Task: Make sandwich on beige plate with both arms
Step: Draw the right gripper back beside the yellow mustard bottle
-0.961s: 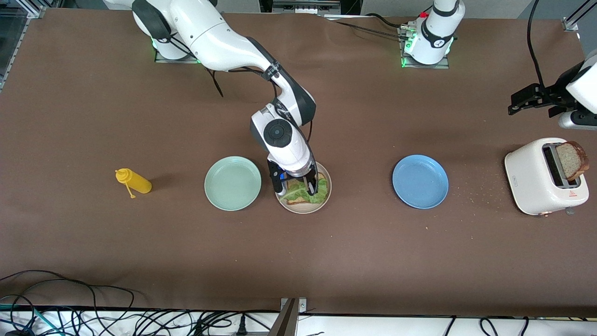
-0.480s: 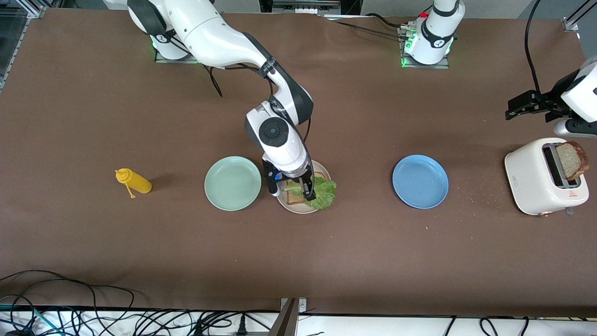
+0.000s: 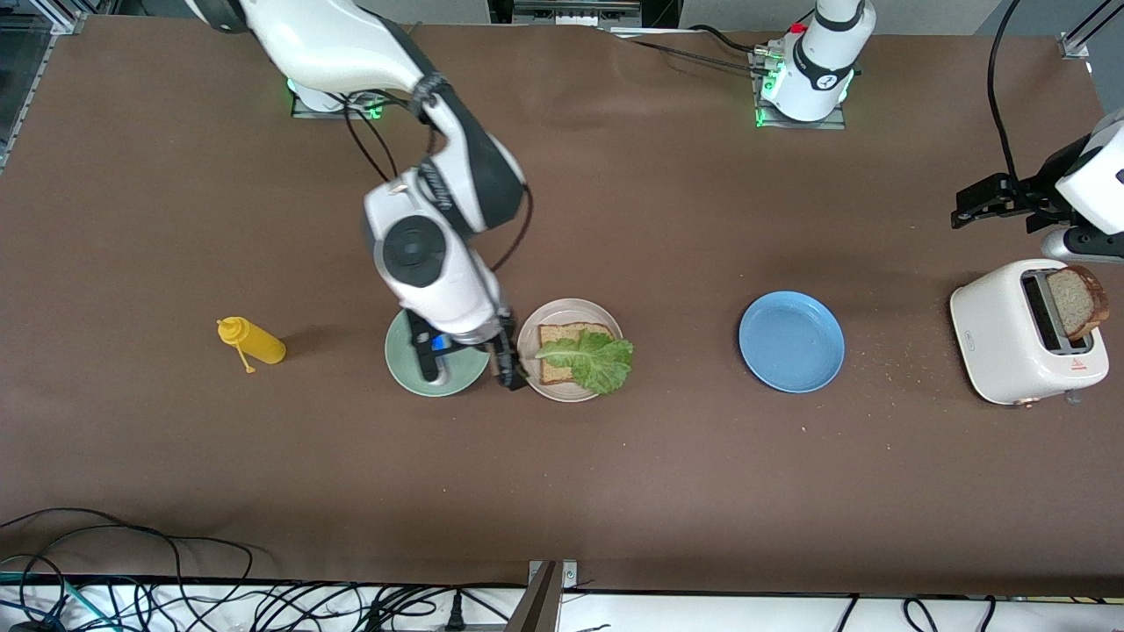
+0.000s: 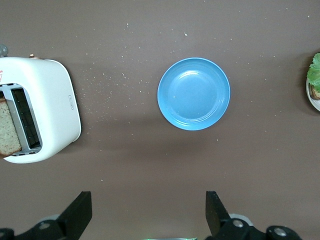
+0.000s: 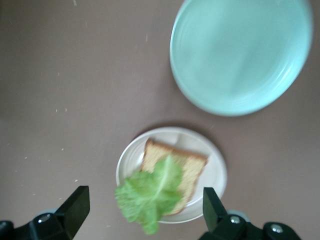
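The beige plate (image 3: 571, 308) holds one slice of brown bread (image 3: 562, 335) with a green lettuce leaf (image 3: 595, 360) on top. The leaf hangs over the rim toward the left arm's end. My right gripper (image 3: 468, 362) is open and empty, up over the gap between the mint-green plate and the beige plate. The right wrist view shows the plate (image 5: 216, 176), the bread (image 5: 194, 167) and the lettuce (image 5: 150, 194) below my right gripper (image 5: 144, 212). A second bread slice (image 3: 1078, 300) stands in the white toaster (image 3: 1005, 338). My left gripper (image 3: 975, 202) is open and empty above the table beside the toaster.
The mint-green plate (image 3: 397, 349) lies next to the beige plate, a yellow squeeze bottle (image 3: 253, 341) beside it. A blue plate (image 3: 790, 342) lies between the beige plate and the toaster, also in the left wrist view (image 4: 194, 93). Crumbs lie near the toaster.
My right gripper let go of the lettuce, which now lies on the bread, and moved up and toward the mint-green plate. The left gripper shifted slightly toward the front camera.
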Motion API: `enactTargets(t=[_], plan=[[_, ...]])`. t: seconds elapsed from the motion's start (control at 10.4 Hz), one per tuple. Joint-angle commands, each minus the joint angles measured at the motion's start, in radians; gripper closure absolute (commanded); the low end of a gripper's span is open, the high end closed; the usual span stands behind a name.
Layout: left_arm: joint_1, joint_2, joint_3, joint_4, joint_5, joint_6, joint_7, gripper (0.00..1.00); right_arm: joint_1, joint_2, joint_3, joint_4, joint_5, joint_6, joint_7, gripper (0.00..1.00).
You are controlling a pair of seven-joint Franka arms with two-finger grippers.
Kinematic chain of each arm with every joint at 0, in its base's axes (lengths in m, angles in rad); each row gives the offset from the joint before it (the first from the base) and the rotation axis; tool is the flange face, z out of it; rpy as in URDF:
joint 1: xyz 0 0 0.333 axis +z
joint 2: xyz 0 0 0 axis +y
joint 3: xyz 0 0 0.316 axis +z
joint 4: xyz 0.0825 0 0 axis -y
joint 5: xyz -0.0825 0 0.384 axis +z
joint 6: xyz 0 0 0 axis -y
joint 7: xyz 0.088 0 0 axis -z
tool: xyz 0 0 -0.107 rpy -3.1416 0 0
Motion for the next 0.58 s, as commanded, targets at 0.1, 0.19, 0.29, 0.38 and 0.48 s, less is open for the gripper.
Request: enactTargets(t=[0.1, 0.19, 0.29, 0.38, 0.48], plan=[[0.000, 0.021, -0.005, 0.031, 0.013, -0.013, 0.018, 0.00, -0.124, -0.133, 0.005, -0.024, -0.007, -0.290, -0.461, 0.00], [0.002, 0.022, -0.003, 0.031, 0.013, -0.013, 0.019, 0.00, -0.150, -0.161, -0.018, -0.024, -0.030, -0.367, -0.604, 0.00], [0.002, 0.024, -0.003, 0.033, 0.013, -0.013, 0.021, 0.00, -0.152, -0.182, -0.070, -0.024, -0.083, -0.442, -0.772, 0.00], [0.000, 0.030, -0.003, 0.033, 0.015, -0.013, 0.021, 0.00, -0.152, -0.201, -0.111, -0.024, -0.126, -0.498, -0.945, 0.00], [0.003, 0.028, -0.003, 0.033, 0.013, -0.013, 0.021, 0.00, -0.152, -0.227, -0.162, -0.025, -0.155, -0.512, -1.111, 0.00]])
